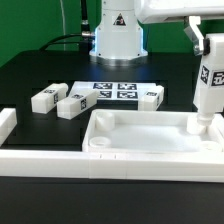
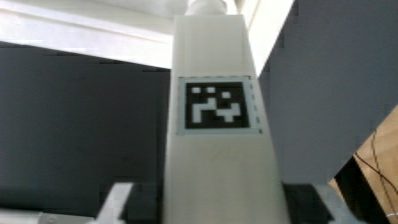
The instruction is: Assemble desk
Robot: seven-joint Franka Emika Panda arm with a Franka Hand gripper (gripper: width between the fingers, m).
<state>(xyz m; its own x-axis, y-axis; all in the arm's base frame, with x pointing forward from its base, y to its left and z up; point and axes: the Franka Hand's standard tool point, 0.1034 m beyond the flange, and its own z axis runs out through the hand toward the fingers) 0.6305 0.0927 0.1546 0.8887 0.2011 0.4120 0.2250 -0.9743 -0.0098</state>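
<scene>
The white desk panel (image 1: 140,122) lies rim-up at the front of the table, with a round socket (image 1: 98,145) in its near corner on the exterior view's left. My gripper (image 1: 208,42) is shut on the upper part of a white leg (image 1: 206,90), held upright. The leg's lower end hangs above the panel's side on the exterior view's right. In the wrist view this tagged leg (image 2: 222,110) fills the middle, a finger (image 2: 121,200) on either side of it. Two loose legs (image 1: 45,97) (image 1: 72,102) lie at the left and a third leg (image 1: 150,97) lies by the marker board.
The marker board (image 1: 115,88) lies flat in front of the arm's white base (image 1: 117,40). Low white border bars run along the front (image 1: 60,162) and stand at the left (image 1: 7,125), and the panel rests against the front one.
</scene>
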